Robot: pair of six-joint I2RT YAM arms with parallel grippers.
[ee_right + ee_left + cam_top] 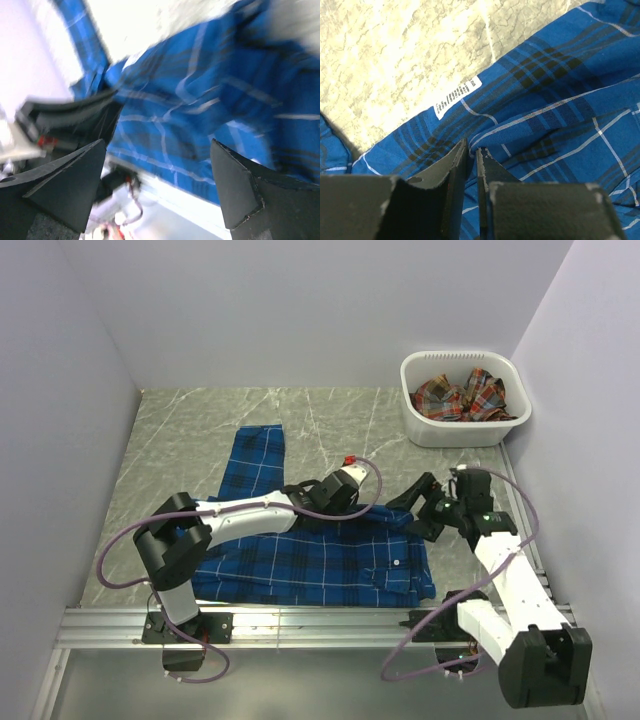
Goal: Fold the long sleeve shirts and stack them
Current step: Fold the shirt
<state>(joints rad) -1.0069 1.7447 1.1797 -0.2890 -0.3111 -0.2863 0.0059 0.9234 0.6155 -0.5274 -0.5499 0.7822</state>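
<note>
Blue plaid cloth shirt (320, 565) spread along marbled desk's (180, 440) near edge, left claw (471, 150) clamped on a fold, right claw (157, 142) spread apart at its right edge, red-orange plaid shirt (460, 398) crumpled in white plastic basket (465, 432), far-right corner.

One white label (457, 96) is sewn to the blue plaid shirt (560, 100). It carries several rows of dark print, too small to read. No text, brand or number is legible.

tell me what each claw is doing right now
left claw: closed, pinching a fold of the royal blue plaid cloth shirt
right claw: open, holding nothing
</note>
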